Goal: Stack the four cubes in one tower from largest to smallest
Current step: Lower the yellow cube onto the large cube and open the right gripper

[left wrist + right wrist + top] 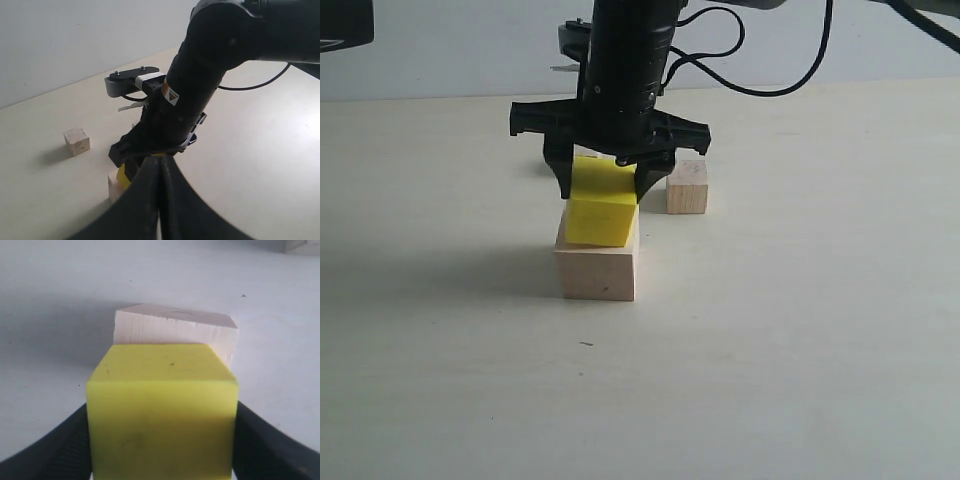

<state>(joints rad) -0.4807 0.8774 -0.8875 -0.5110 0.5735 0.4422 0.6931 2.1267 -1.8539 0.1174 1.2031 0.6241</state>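
My right gripper is shut on the yellow cube, one finger on each side face. The yellow cube sits at the top face of the large pale wood cube, slightly turned against it. I cannot tell whether it rests fully on it. In the right wrist view the large cube shows just beyond the yellow one. The small wood cube stands alone behind and right of the stack. The tiny cube is left of and beyond the stack in the left wrist view. My left gripper is shut on nothing, hovering well away from the stack.
The pale table stretches all round the stack. The right arm's black cable loops behind the gripper. In the left wrist view the tiny cube lies apart from the right arm.
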